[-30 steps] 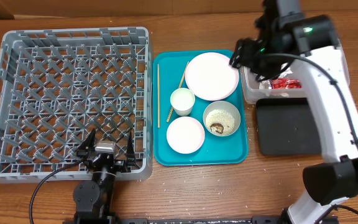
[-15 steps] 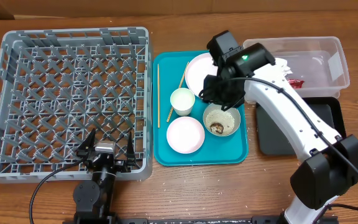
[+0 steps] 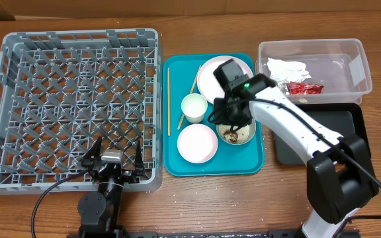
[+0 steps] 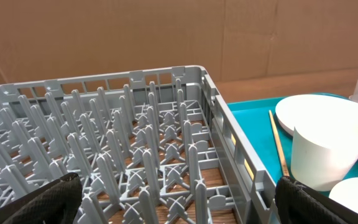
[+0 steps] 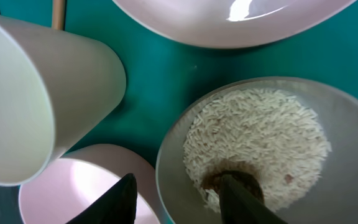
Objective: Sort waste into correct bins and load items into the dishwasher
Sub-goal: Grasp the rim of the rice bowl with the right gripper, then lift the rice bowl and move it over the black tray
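My right gripper (image 3: 228,125) (image 5: 179,202) is open and straddles the left rim of the white bowl (image 3: 248,134) (image 5: 347,155). One finger is outside over the small plate (image 3: 197,143) (image 5: 61,193). The other is inside, at the brown lump (image 5: 211,182) in the rice (image 5: 260,137). The cup (image 3: 194,107), large plate (image 3: 210,82) and chopsticks (image 3: 169,99) lie on the teal tray (image 3: 177,165). The napkin (image 3: 284,68) and red wrapper (image 3: 304,88) lie in the clear tub (image 3: 359,63). My left gripper (image 3: 114,165) (image 4: 179,208) is open and empty at the front edge of the grey dish rack (image 3: 18,39) (image 4: 166,81).
The black tray (image 3: 309,139) sits in front of the clear tub, right of the teal tray. The right arm's white link runs over the gap between them. Bare wooden table lies in front of the trays.
My right arm has swung left from over the clear tub, across the large plate, and down to the bowl. The left arm has not moved.
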`<state>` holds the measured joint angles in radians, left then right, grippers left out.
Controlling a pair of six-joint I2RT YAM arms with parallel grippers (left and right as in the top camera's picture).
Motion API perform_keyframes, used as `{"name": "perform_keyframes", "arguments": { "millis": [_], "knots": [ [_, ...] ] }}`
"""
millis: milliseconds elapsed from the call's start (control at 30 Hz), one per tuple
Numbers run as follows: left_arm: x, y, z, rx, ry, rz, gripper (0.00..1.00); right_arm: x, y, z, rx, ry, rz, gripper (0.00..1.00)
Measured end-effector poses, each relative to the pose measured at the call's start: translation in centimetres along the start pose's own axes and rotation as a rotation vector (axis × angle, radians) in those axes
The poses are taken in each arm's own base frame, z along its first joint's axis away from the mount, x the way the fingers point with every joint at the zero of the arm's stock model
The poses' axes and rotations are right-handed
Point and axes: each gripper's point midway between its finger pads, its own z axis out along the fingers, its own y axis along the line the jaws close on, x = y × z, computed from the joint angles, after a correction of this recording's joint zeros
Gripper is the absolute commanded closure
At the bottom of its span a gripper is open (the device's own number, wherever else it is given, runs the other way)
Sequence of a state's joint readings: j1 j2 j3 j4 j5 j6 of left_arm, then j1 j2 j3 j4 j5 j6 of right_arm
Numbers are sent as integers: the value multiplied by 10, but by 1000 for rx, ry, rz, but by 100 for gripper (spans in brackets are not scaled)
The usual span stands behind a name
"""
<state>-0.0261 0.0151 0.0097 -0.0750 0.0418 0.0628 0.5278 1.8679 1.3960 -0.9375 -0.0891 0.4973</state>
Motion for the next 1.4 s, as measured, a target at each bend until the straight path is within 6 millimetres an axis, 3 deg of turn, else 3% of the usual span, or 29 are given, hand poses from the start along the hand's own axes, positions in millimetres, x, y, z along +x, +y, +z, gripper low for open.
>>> {"name": "perform_keyframes", "arguments": {
  "millis": [500, 633, 767, 1000, 1200, 1400],
  "knots": [
    [0, 0, 0, 0, 0, 0, 0, 8, -1, 26, 25, 12, 18, 75],
    [0, 0, 0, 0, 0, 0, 0, 13, -7, 43, 52, 50, 32, 85],
    [0, 0, 0, 0, 0, 0, 0, 14, -9, 45, 65, 52, 48, 96],
    [0, 0, 0, 0, 0, 0, 0, 15, -14, 34, 103, 60, 56, 96],
    [0, 0, 0, 0, 0, 0, 0, 21, -14, 13, 133, 114, 57, 96],
    [0, 0, 0, 0, 0, 0, 0, 16, -4, -42, 84, 70, 13, 96]
  ]
}}
